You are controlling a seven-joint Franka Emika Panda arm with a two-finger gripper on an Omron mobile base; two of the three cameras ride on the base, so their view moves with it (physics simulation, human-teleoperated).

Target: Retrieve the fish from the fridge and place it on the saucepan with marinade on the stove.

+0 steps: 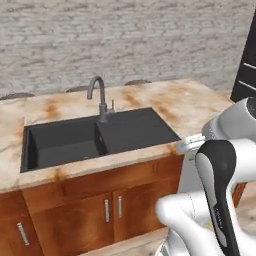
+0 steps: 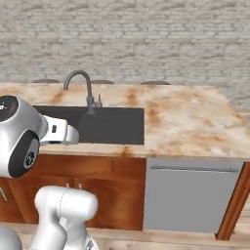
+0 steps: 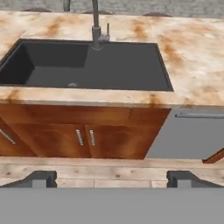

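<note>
No readable writing; open pincer [image 3: 111,178] faces dark sink [image 3: 87,65].

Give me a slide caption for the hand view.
Open gripper faces a dark sink with faucet, set in a marbled counter above wooden cabinets.

A dark sink [image 1: 95,142] with a grey faucet [image 1: 98,95] sits in the marble counter [image 1: 190,105], near its front edge; a grey dishwasher [image 2: 190,195] stands below.
</note>
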